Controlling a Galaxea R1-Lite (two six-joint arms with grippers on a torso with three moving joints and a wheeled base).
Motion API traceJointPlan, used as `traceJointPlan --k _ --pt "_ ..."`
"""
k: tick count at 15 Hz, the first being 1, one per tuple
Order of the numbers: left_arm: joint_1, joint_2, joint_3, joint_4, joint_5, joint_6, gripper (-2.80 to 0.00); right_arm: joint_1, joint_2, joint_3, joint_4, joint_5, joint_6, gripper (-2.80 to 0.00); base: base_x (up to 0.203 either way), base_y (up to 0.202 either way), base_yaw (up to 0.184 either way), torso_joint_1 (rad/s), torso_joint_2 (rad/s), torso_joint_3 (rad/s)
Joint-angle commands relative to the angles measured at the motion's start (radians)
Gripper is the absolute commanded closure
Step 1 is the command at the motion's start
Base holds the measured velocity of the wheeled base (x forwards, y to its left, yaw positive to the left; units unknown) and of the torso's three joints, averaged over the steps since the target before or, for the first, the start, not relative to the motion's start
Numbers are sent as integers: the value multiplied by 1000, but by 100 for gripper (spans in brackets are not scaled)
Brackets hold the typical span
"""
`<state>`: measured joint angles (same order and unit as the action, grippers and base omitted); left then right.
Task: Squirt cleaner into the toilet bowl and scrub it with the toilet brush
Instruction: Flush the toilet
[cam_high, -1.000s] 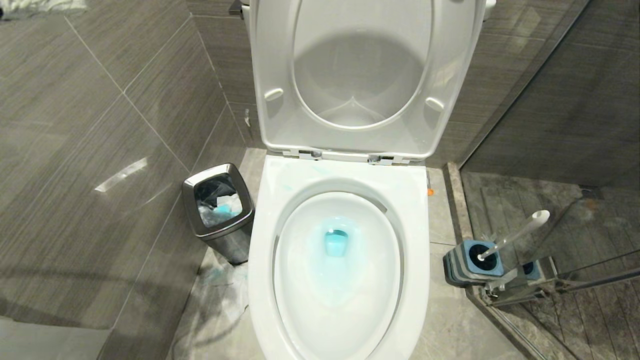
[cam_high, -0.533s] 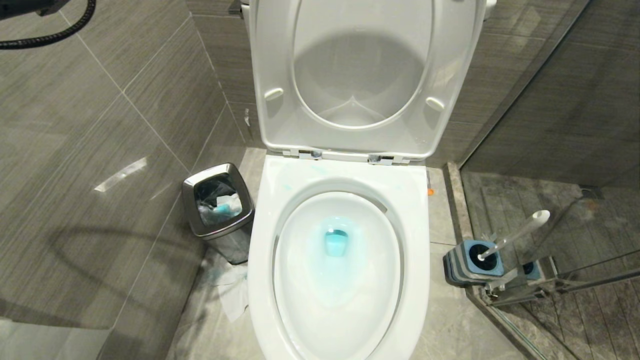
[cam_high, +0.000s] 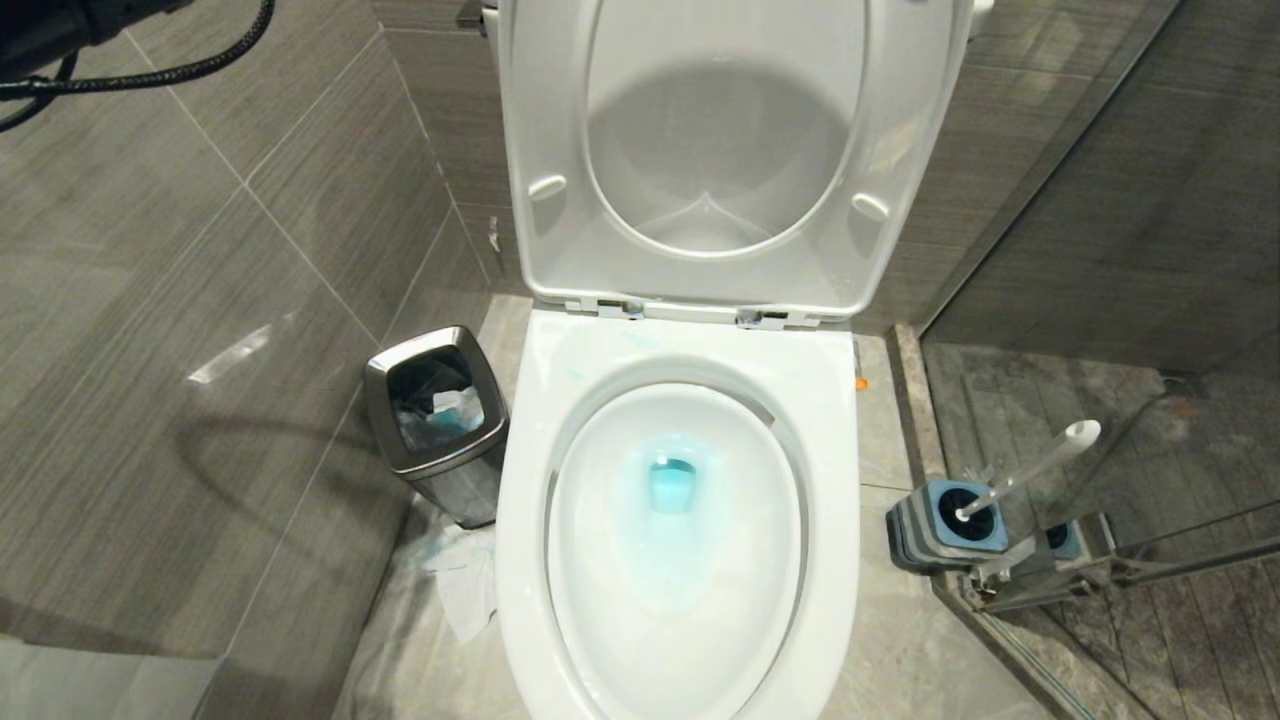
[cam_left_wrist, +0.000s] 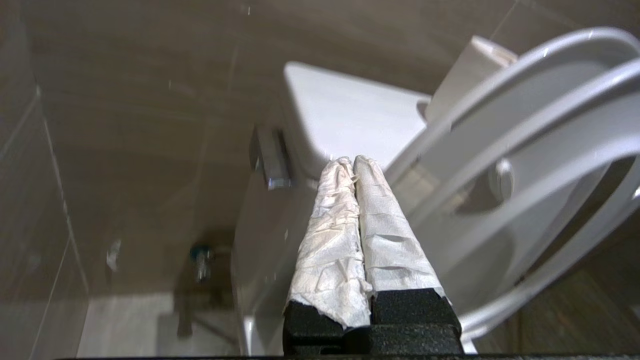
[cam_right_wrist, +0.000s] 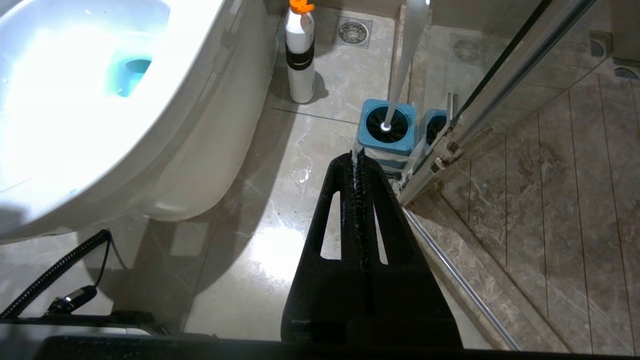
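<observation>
Upper left of the head view: part of the left arm (cam_high: 60, 30) and a black cable (cam_high: 190, 68), against the grey tiled wall (cam_high: 200, 300). In the left wrist view, the left tool (cam_left_wrist: 352, 162) with paper-wrapped fingers (cam_left_wrist: 330, 235) pressed together, holding nothing, pointing toward the tank (cam_left_wrist: 350, 115) just beside the raised seat and lid (cam_left_wrist: 525, 165) (whether touching, cannot tell).

Next along the floor, a small steel bin (cam_high: 440, 420), open, with paper and something blue inside; crumpled paper (cam_high: 465, 590) on the floor tiles beside it, with a blue stain.

In the middle, the bowl (cam_high: 680, 560), seat and lid (cam_high: 700, 150) up. Cleaner (cam_high: 672, 487) pooled turquoise at the drain, with paler blue smears spreading down the ceramic and faint specks on the rim behind.

Right of the bowl, the brush (cam_high: 1030, 468) standing tilted in its blue-topped holder (cam_high: 940, 525) on the floor, against the glass door (cam_high: 1150, 450); a fainter copy reflected in the glass.

In the right wrist view, the right tool (cam_right_wrist: 357, 165), black fingers closed with nothing between them, high over the floor, tips aimed at the holder (cam_right_wrist: 387, 132) but apart from it. A white bottle (cam_right_wrist: 299, 55) with an orange cap farther back, beside the bowl's base.
</observation>
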<state>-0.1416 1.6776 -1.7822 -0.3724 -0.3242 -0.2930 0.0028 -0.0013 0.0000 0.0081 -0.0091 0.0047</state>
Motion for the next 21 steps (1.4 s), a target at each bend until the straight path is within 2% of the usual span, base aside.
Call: traceJointPlan --k 1,4,7,8,10,14,16,18,21 --pt "5 100 -99 -37 1 -11 0 0 1 1 0 0 0 0 0 0 0 0 0 0" --pt "10 164 -161 -43 48 -1 0 0 1 0 0 0 0 0 0 0 0 0 0 0" --pt "5 170 -161 -23 113 78 0 0 1 0 0 0 0 0 0 0 0 0 0 0" --pt "4 163 -161 6 124 86 0 0 1 0 0 0 0 0 0 0 0 0 0 0" --pt "3 149 -161 80 117 89 0 0 1 0 -1 0 0 0 0 0 0 0 0 0" --pt "-21 132 -162 94 117 92 0 0 1 1 0 0 0 0 0 0 0 0 0 0" --pt "-18 122 -161 141 119 99 0 0 1 1 0 0 0 0 0 0 0 0 0 0" --pt "-14 119 -161 200 127 162 0 0 1 0 0 0 0 0 0 0 0 0 0 0" --pt "-9 116 -161 213 126 244 0 0 1 0 0 0 0 0 0 0 0 0 0 0"
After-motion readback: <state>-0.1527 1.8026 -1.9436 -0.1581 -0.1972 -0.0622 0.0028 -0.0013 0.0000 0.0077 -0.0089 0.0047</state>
